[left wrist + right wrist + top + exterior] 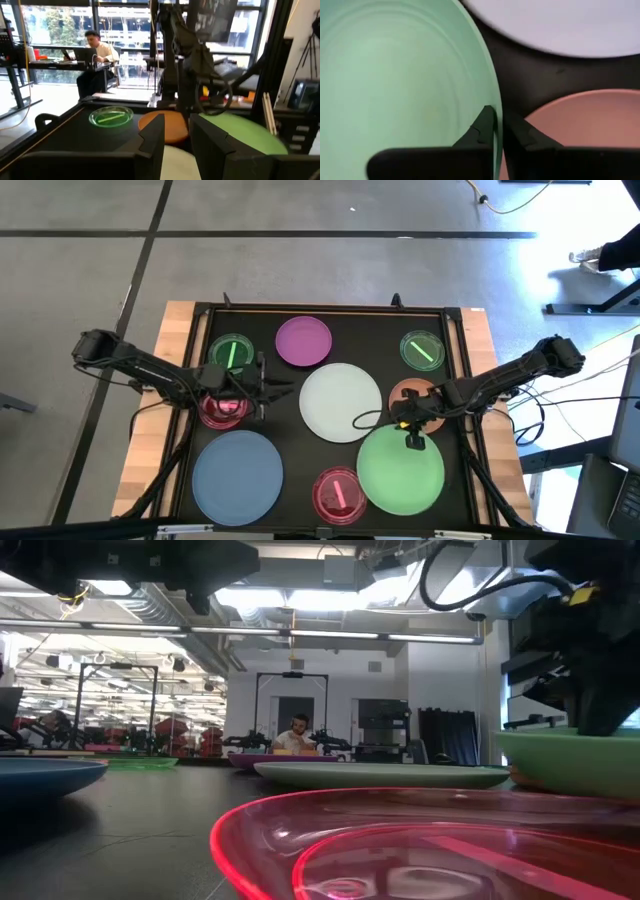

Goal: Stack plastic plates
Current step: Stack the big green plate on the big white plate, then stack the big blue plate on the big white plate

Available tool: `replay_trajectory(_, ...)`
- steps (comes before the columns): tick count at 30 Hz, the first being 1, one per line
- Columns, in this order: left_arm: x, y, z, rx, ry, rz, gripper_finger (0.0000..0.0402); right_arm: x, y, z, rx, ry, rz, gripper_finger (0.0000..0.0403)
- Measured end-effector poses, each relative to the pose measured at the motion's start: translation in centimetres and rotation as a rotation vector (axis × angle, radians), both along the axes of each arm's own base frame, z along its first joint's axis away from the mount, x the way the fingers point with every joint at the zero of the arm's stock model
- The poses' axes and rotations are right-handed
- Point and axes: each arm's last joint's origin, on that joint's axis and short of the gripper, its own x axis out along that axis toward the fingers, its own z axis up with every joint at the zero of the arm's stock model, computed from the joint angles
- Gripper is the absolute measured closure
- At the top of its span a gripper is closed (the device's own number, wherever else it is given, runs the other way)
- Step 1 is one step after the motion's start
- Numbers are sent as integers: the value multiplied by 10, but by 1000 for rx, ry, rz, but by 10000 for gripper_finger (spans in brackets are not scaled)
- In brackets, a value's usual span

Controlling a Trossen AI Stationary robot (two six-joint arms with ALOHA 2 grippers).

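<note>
Several round plates lie on a black mat. The large green plate (400,475) is near right, the orange one (420,393) just beyond it, and the white one (338,402) in the middle. My right gripper (412,438) is shut on the green plate's far rim, next to the orange plate (580,120). My left gripper (265,387) hovers open at the white plate's left edge, beside a small pink-red plate (225,410). In the left wrist view its fingers (152,140) stand apart and hold nothing. My right gripper pinches the green plate's far rim (496,117) where it meets the orange plate. One finger (482,125) is over the plate's inside and the other (520,135) is outside, above the orange plate. The fingers point down from above. Whether the rim is lifted, I cannot tell.
A blue plate (237,470) lies near left and a purple one (303,341) at the far middle. Small green plates (232,352) (422,350) sit at the far corners, and a second pink-red plate (338,495) lies at the near edge. A raised black frame (330,308) borders the mat.
</note>
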Motion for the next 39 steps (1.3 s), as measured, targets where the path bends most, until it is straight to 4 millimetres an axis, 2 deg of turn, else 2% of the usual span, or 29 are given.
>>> replay_trajectory(5,5,-1,-11,-21,72,-3,317,-1,-1,2,-12,24,-1,342)
replay_trajectory(10,6,-4,-23,-68,244,-5,317,4,1,20,-31,17,34,309)
replay_trajectory(17,14,-20,-10,-81,492,-37,317,26,7,41,-62,-251,93,312)
replay_trajectory(20,13,-31,-3,-83,543,-70,317,43,11,47,-56,-439,92,314)
replay_trajectory(23,12,-42,4,-74,522,-101,317,59,17,48,-65,-572,115,313)
replay_trajectory(27,6,-56,1,3,467,-84,317,81,24,39,-91,-689,166,313)
replay_trajectory(33,-2,-56,-14,36,405,-27,317,114,35,19,-131,-728,217,313)
replay_trajectory(39,-4,-46,-26,11,363,8,317,163,51,11,-228,-666,326,311)
